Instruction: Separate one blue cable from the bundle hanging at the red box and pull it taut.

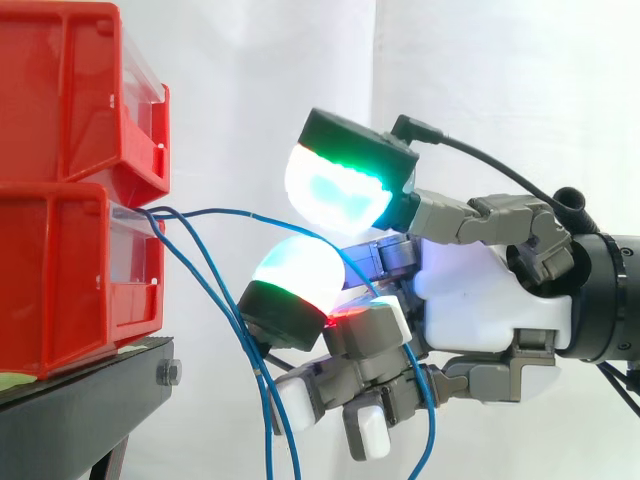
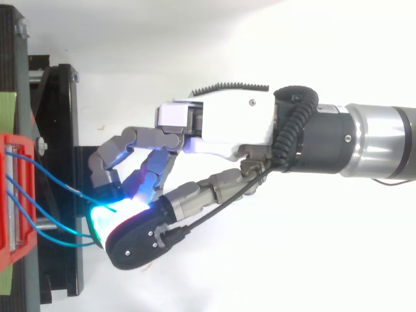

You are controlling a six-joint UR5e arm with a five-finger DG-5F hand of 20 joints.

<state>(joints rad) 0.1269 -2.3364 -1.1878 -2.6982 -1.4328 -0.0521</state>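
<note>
Now the hand [image 1: 480, 300] is curling its fingers around one blue cable [image 1: 222, 211], which is arching out from the lower red bin [image 1: 60, 280].

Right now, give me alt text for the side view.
The robot's hand curls its fingers round one blue cable drawn sideways from the lower red bin; the other blue cables hang down beside the black stand.

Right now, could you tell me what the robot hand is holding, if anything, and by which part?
One thin blue cable, caught mid-length among the curled fingers of the robot hand, between the red plastic bin and the cable's hanging end.
</note>
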